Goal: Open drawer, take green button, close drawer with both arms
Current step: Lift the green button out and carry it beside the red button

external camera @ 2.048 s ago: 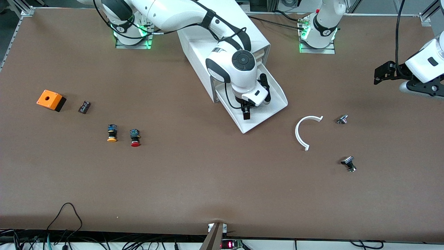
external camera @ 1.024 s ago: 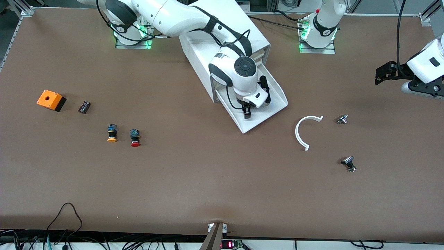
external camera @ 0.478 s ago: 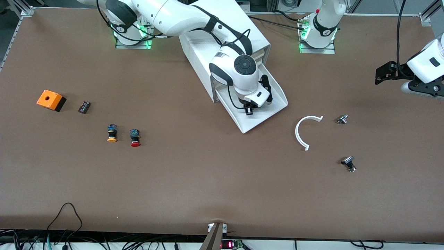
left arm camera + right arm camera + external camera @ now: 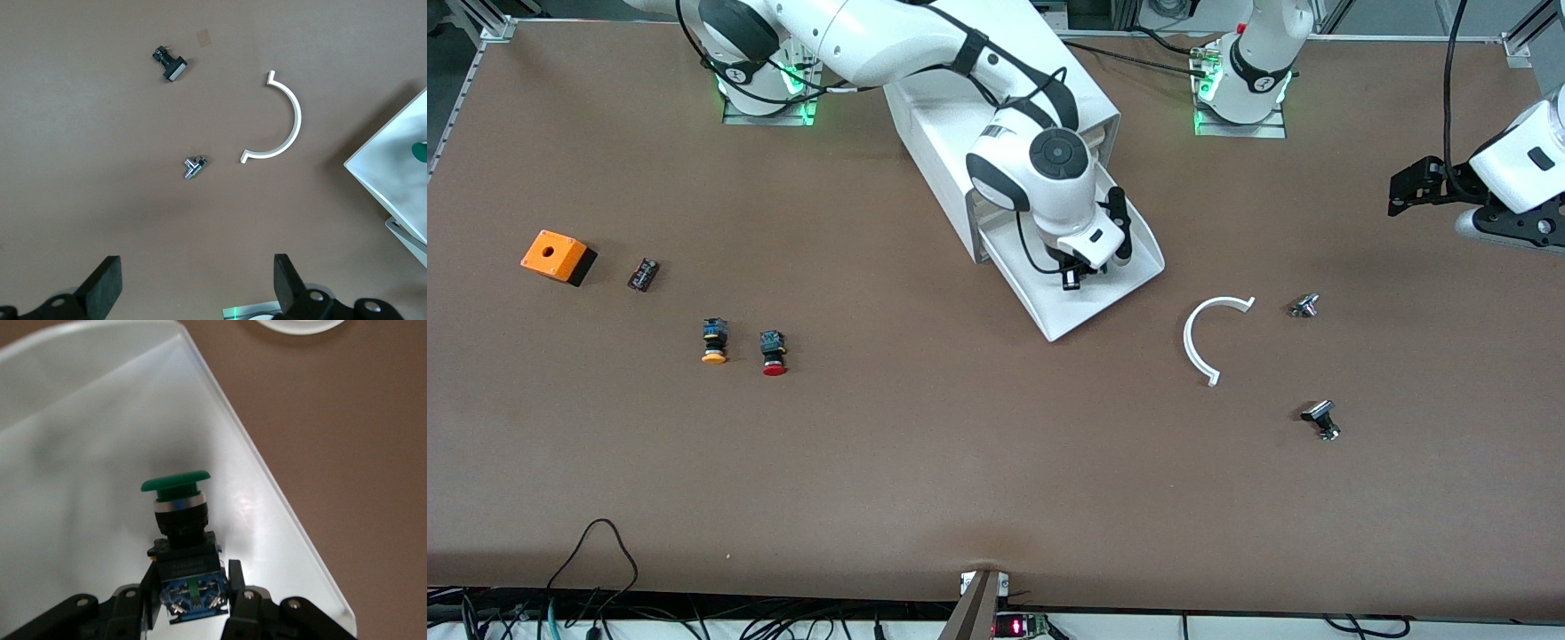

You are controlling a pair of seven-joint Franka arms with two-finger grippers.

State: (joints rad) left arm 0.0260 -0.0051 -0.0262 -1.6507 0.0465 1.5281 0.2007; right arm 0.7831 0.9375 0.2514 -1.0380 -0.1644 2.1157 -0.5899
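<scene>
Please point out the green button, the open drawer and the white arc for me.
green button [image 4: 175, 482]: right wrist view, its green cap.
drawer [image 4: 1129, 283]: front view, bare tray floor.
white arc [image 4: 1192, 333]: front view, middle of its curve.

An orange box [image 4: 558, 256] with a round hole lies toward the right arm's end of the brown counter [image 4: 960, 462]. Beside it: a small black component [image 4: 642, 274], a yellow-capped button [image 4: 713, 341] and a red-capped button [image 4: 773, 353]. Toward the left arm's end lie a white curved strip [image 4: 1208, 333] and two small metal parts [image 4: 1304, 306] [image 4: 1320, 419].

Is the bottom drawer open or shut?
Open. The drawer is pulled out of the cabinet, and the right gripper holds the green button over its tray. The left gripper waits.
</scene>
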